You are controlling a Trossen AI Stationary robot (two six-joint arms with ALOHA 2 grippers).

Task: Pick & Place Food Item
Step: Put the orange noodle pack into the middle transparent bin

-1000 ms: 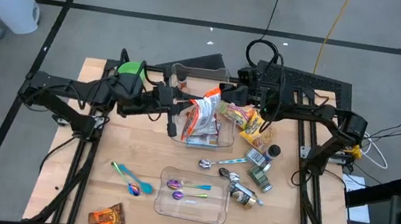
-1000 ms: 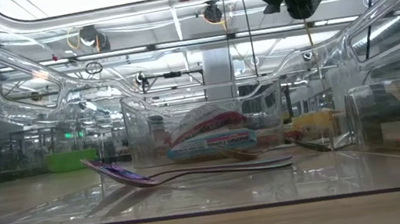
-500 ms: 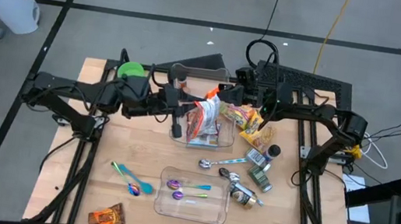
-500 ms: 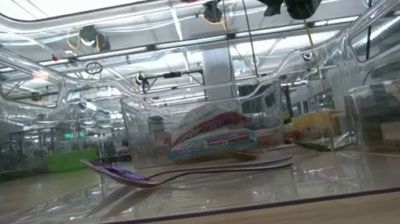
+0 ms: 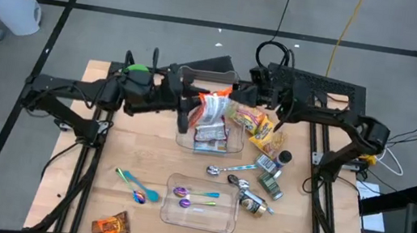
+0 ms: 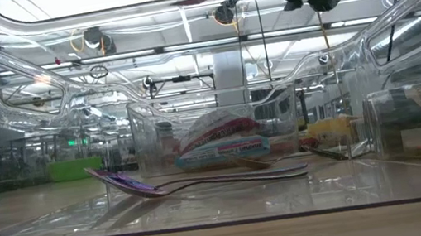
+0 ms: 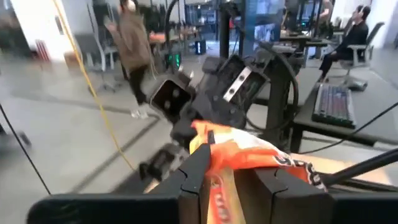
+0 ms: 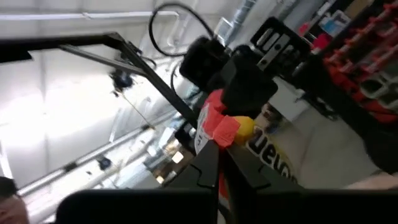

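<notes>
**Both grippers on an orange snack bag above the far container**

The wooden table (image 5: 145, 157) carries two clear plastic containers. The far container (image 5: 207, 137) sits at the table's far middle; the near container (image 5: 200, 205) holds two purple spoons (image 5: 195, 199).

The left arm reaches in from the left, and the left gripper (image 5: 190, 107) has its fingers narrowly parted around the orange snack bag (image 5: 211, 110), which hangs over the far container. The right gripper (image 5: 253, 98) comes from the right, its fingers pinched tight on the bag's far edge.

Right of the far container lies a yellow snack pack (image 5: 252, 123). A small brown wrapper (image 5: 111, 224) lies at the near left.
</notes>
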